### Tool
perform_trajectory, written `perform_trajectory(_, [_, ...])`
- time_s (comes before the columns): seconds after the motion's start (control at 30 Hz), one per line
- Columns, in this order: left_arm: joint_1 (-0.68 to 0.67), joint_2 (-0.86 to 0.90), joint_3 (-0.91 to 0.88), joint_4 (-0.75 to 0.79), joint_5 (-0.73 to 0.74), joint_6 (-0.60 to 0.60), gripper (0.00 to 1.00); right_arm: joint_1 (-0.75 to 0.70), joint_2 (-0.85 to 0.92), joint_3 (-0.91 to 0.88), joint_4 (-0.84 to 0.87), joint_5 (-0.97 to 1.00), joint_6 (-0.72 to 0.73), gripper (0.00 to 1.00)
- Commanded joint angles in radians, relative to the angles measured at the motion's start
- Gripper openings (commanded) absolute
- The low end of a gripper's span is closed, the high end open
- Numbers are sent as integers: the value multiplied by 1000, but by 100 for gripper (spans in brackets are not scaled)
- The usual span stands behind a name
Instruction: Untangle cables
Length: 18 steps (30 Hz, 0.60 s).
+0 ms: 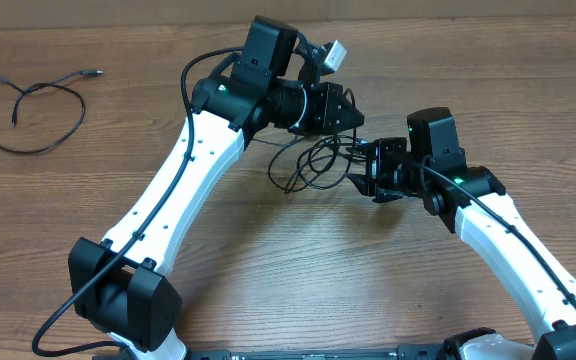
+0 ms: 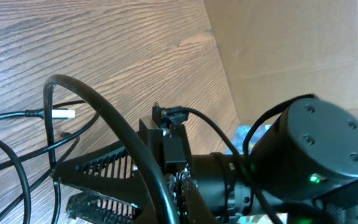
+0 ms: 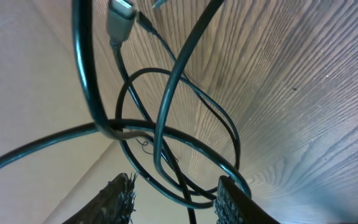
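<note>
A knot of thin black cables [image 1: 313,165] hangs over mid-table between the two arms. My left gripper [image 1: 353,115] hovers just above and behind the knot. It looks shut on a cable [image 2: 104,124] that arcs up close to its camera; its own fingertips do not show there. My right gripper [image 1: 360,168] reaches into the knot from the right. Its fingers [image 3: 229,199] stand apart with several loops [image 3: 185,186] passing between them, one against the right finger. The same fingers [image 2: 98,167] appear in the left wrist view. A silvery plug [image 3: 120,18] hangs above the loops.
A separate black cable [image 1: 28,105] lies in a loose loop at the far left of the wooden table [image 1: 288,260], its plug end [image 1: 93,73] pointing right. The arms' own thicker black cables run along both arms. A cardboard-coloured wall [image 2: 278,50] stands behind the table.
</note>
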<state>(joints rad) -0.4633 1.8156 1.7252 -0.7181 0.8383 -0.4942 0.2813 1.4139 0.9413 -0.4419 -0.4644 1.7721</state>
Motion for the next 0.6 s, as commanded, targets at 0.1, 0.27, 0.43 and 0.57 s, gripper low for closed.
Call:
perform_trajectory(0.1, [-14,-31,24,36,20,-182,4,1,36,-5,30,45,39,41])
perform_trajectory(0.27, [-48,-31,24,51,15,-235,4,7,90,-5,103,40,39,38])
perform_trajectory(0.43, [-67,-31,24,108,-10,-295,4,32,123,-5,119,45,39,32])
perform_trajectory(0.57, [-64,-31,24,182,-10,-325,4,39,142,-5,103,46,30,10])
